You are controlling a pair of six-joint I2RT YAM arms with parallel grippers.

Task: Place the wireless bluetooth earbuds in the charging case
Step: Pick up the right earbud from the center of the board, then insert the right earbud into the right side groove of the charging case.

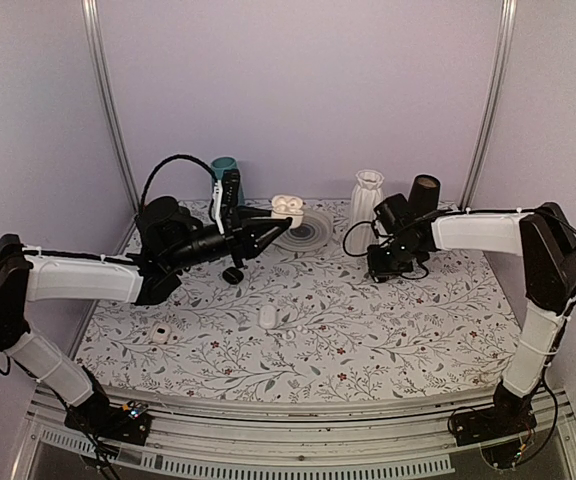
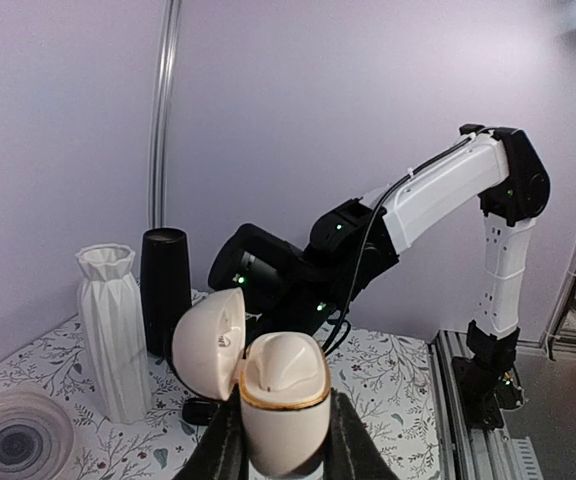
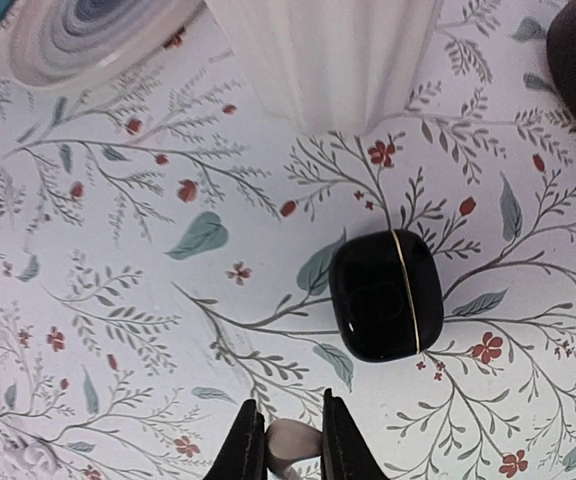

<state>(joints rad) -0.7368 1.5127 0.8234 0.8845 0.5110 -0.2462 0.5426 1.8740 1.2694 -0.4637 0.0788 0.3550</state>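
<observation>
Right gripper (image 3: 290, 446): my fingers are clenched on a small pale bud, judged to be a white earbud (image 3: 290, 438), just above the table (image 3: 118, 300). Beyond the fingertips a closed black case (image 3: 386, 295) lies flat, apart from the bud. Farther on stands the white vase (image 3: 328, 60). Left gripper (image 2: 286, 445): clamped on the cream charging case (image 2: 286, 395), held upright, lid (image 2: 208, 345) swung open, mouth up. That case lies to my right gripper's left, raised over the plate (image 1: 316, 230). The vase stands close by this path, so keep to its near side
</observation>
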